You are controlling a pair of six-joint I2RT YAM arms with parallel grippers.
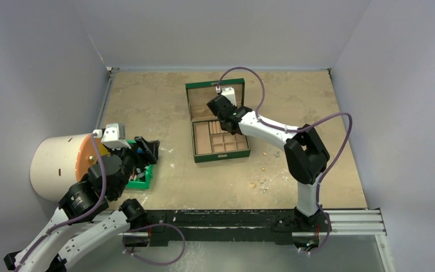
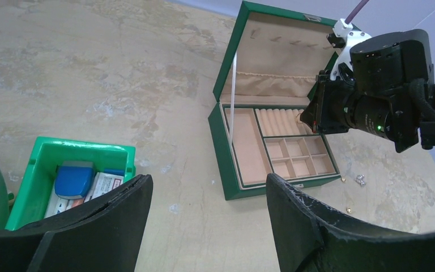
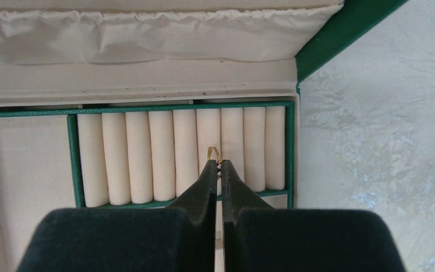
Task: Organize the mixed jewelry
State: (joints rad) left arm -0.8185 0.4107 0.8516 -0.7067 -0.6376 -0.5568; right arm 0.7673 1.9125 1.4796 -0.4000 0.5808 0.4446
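Observation:
The open green jewelry box [image 1: 222,157] stands mid-table; it also shows in the left wrist view [image 2: 243,190] and the right wrist view [image 3: 175,105]. My right gripper [image 3: 219,164] is shut on a small gold ring [image 3: 213,152], held over the tan cushion rolls [image 3: 140,156] at the box's back right. In the top view it [image 1: 229,122] hovers over the box. Loose jewelry lies on the table right of the box: a gold ring [image 1: 253,185], a silver piece [image 1: 264,182] [image 2: 361,180] and tiny bits [image 1: 276,153]. My left gripper [image 2: 208,178] is open and empty, above the table left of the box.
A small green plastic bin [image 1: 145,182] [image 2: 85,150] with dark and blue items sits at the left, under my left gripper [image 1: 147,148]. A big white cylinder with an orange face [image 1: 56,167] stands at the far left. Grey walls enclose the table.

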